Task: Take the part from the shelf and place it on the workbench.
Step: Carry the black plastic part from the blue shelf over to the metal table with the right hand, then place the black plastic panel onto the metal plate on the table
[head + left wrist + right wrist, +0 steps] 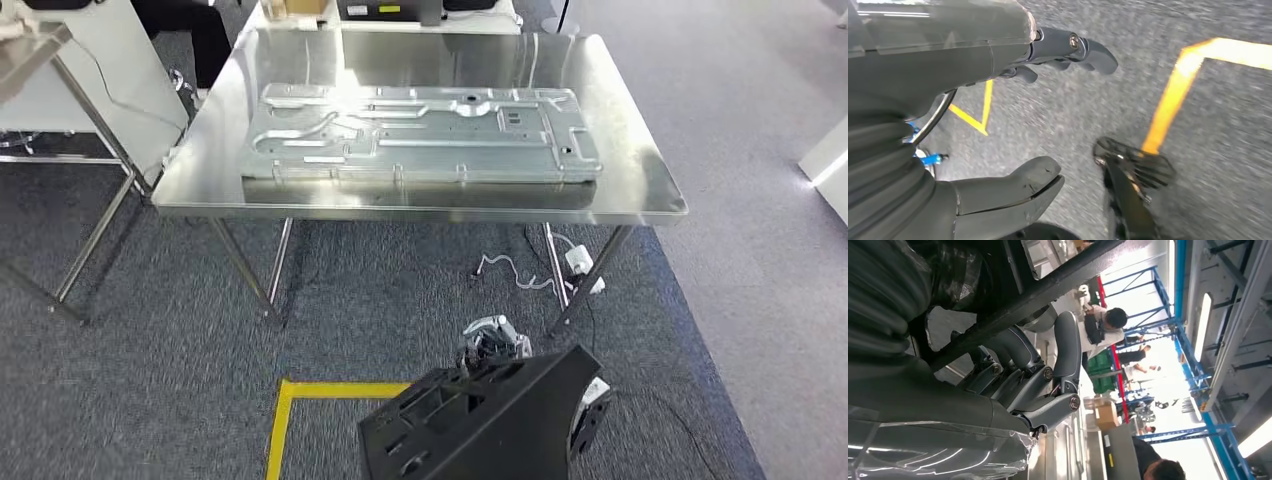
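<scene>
My right hand (1033,375) grips the black part (480,420) (already off the shelf); left hand (1013,125) is spread; the tabletop (640,180) waits ahead.

Head view: even overhead light is giving strong glare on workbench (640,180) top and on metal panel (420,132); a soft shadow is falling under bench. Left wrist view: motion blur is smearing carpet (1198,165) and yellow tape (1173,95). Right wrist view: background windows are overexposing; ceiling strip light (1202,325) is blooming, foreground is staying dark.
</scene>
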### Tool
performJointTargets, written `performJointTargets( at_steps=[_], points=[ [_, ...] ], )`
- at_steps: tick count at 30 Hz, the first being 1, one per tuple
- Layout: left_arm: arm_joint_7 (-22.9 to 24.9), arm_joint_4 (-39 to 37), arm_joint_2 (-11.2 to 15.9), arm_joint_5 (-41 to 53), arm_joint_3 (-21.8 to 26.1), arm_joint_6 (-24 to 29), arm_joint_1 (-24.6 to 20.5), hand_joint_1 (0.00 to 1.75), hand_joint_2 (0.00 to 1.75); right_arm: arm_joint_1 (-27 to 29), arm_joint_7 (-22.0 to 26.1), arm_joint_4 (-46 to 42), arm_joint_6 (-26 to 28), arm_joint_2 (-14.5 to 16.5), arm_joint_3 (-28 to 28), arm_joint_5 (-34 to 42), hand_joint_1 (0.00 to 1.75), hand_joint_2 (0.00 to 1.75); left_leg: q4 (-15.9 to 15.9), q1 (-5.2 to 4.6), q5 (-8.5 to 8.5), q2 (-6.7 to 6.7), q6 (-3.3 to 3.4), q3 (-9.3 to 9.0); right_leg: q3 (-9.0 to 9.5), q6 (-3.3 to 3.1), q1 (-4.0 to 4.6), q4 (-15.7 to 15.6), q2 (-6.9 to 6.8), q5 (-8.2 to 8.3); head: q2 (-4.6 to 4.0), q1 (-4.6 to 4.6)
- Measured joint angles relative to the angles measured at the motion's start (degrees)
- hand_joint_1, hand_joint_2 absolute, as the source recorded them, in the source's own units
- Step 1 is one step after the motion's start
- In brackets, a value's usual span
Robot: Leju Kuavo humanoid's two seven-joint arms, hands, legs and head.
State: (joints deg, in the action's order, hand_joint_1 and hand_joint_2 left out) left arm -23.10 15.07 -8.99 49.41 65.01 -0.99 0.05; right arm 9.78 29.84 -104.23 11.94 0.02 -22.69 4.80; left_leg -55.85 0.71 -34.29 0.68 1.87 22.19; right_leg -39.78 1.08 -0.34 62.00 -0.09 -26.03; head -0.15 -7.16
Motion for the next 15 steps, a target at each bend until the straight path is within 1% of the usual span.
performJointTargets(
  at_steps=[1, 2, 3, 4, 5, 6, 7, 8, 9, 10, 11, 12, 13, 14, 15],
  points=[
    [0.0, 0.0, -0.02, 0.01, 0.01, -0.01, -0.05, 0.0, 1.75, 0.08, -0.01, 0.03, 0.02, 0.0, -0.01, -0.02, 1.75, 1.75, 0.2, -0.05, -0.76, 0.03, -0.37, -0.93, 0.11, -0.5, 0.21, -1.21, 0.01, 2.92, 0.01, 0.0],
    [-0.01, 0.01, -0.03, 0.01, 0.02, -0.01, -0.27, 0.0, 1.75, 0.05, -0.01, 0.03, 0.03, 0.0, -0.02, -0.05, 1.75, 1.75, 0.17, -0.1, -0.92, 0.06, -0.79, -1.64, 0.45, -1.0, 0.4, -1.41, 0.1, 3.27, 0.01, -0.01],
    [-0.01, 0.01, -0.03, 0.01, 0.02, -0.01, -0.49, 0.0, 1.75, -0.04, 0.0, -0.02, 0.03, 0.02, -0.04, -0.08, 1.75, 1.75, -0.45, -0.06, -0.5, 0.01, -1.18, -1.66, 1.15, -1.52, 0.35, -1.57, 0.29, 2.57, 0.02, 0.01],
    [-0.01, 0.01, -0.02, 0.01, 0.02, -0.01, -0.68, 0.0, 1.75, -0.14, 0.05, -0.08, 0.02, 0.04, -0.06, -0.11, 1.75, 1.75, -2.54, -0.01, 0.64, -0.07, -1.43, -0.92, 1.93, -2.0, 0.26, -2.03, 0.39, 2.15, 0.02, 0.01],
    [-0.01, 0.01, -0.02, 0.0, 0.02, -0.01, -0.87, 0.0, 1.75, -0.24, 0.05, -0.07, 0.02, 0.06, -0.07, -0.12, 1.75, 1.75, -5.91, 0.03, 1.9, -0.13, -1.65, 1.01, 2.87, -2.47, 0.17, -2.54, 0.42, 1.68, 0.02, 0.03],
    [0.0, 0.01, -0.02, -0.01, 0.02, -0.01, -1.02, 0.0, 1.75, -0.27, 0.05, -0.07, 0.02, 0.09, -0.1, -0.12, 1.75, 1.75, -10.11, 0.07, 2.41, -0.19, -1.8, 3.69, 3.98, -2.82, 0.07, -3.1, 0.44, 1.15, 0.02, 0.04],
    [0.0, 0.01, -0.02, -0.01, 0.02, -0.01, -1.05, 0.0, 1.75, -0.26, 0.05, -0.06, 0.02, 0.11, -0.13, -0.13, 1.75, 1.75, -14.09, 0.08, 1.88, -0.24, -1.9, 6.55, 5.09, -3.06, 0.07, -3.57, 0.39, 0.48, 0.01, 0.03],
    [0.02, 0.01, -0.02, -0.01, 0.02, -0.01, -0.98, 0.0, 1.75, -0.27, 0.04, -0.05, 0.02, 0.12, -0.16, -0.13, 1.75, 1.75, -16.91, 0.08, -0.11, -0.26, -1.97, 9.26, 6.24, -3.19, 0.07, -3.91, 0.44, -0.28, 0.01, 0.03],
    [0.03, 0.01, -0.02, -0.01, 0.02, -0.01, -0.85, 0.0, 1.75, -0.26, 0.04, -0.05, 0.02, 0.13, -0.19, -0.13, 1.75, 1.75, -18.41, 0.07, -2.9, -0.26, -2.04, 11.54, 7.46, -3.2, 0.07, -4.13, 0.57, -1.11, 0.01, 0.02],
    [0.05, 0.01, 0.0, -0.01, 0.02, -0.01, -0.67, 0.0, 1.75, -0.26, 0.04, -0.05, 0.03, 0.13, -0.21, -0.13, 1.75, 1.75, -18.5, 0.07, -5.57, -0.27, -2.06, 13.22, 8.74, -3.18, 0.08, -4.25, 0.73, -2.03, 0.01, 0.03],
    [0.07, 0.01, 0.03, -0.01, 0.03, -0.01, -0.52, 0.0, 1.75, -0.26, 0.02, -0.05, 0.07, 0.13, -0.25, -0.15, 1.75, 1.75, -17.47, 0.06, -7.27, -0.27, -2.04, 14.41, 10.05, -3.12, 0.08, -4.31, 0.87, -3.0, 0.0, 0.03],
    [0.07, 0.01, 0.06, 0.02, 0.05, -0.01, -0.41, 0.0, 1.75, -0.26, -0.02, -0.04, 0.13, 0.13, -0.32, -0.22, 1.75, 1.75, -15.41, 0.03, -7.03, -0.27, -1.93, 15.16, 11.41, -3.04, 0.11, -4.32, 0.95, -4.02, 0.0, 0.04],
    [0.08, 0.01, 0.11, 0.07, 0.1, -0.02, -0.29, 0.0, 1.75, -0.26, -0.13, 0.01, 0.28, 0.13, -0.44, -0.38, 1.75, 1.75, -12.51, -0.05, -4.24, -0.28, -1.67, 15.62, 12.58, -2.93, 0.12, -4.34, 0.97, -5.09, 0.0, 0.03],
    [0.09, 0.01, 0.16, 0.14, 0.17, -0.03, -0.17, 0.0, 1.75, -0.32, -0.33, 0.12, 0.51, 0.13, -0.58, -0.59, 1.75, 1.75, -9.46, -0.23, 0.68, -0.27, -1.39, 16.02, 13.67, -2.75, 0.24, -4.16, 1.02, -6.15, 0.0, 0.02],
    [0.1, 0.01, 0.21, 0.23, 0.25, -0.07, -0.06, 0.0, 1.75, -0.36, -0.61, 0.29, 0.83, 0.14, -0.72, -0.8, 1.75, 1.75, -7.17, -0.41, 5.29, -0.25, -1.13, 16.14, 14.43, -2.46, 0.34, -4.06, 1.15, -7.13, 0.01, 0.02]
  ],
)
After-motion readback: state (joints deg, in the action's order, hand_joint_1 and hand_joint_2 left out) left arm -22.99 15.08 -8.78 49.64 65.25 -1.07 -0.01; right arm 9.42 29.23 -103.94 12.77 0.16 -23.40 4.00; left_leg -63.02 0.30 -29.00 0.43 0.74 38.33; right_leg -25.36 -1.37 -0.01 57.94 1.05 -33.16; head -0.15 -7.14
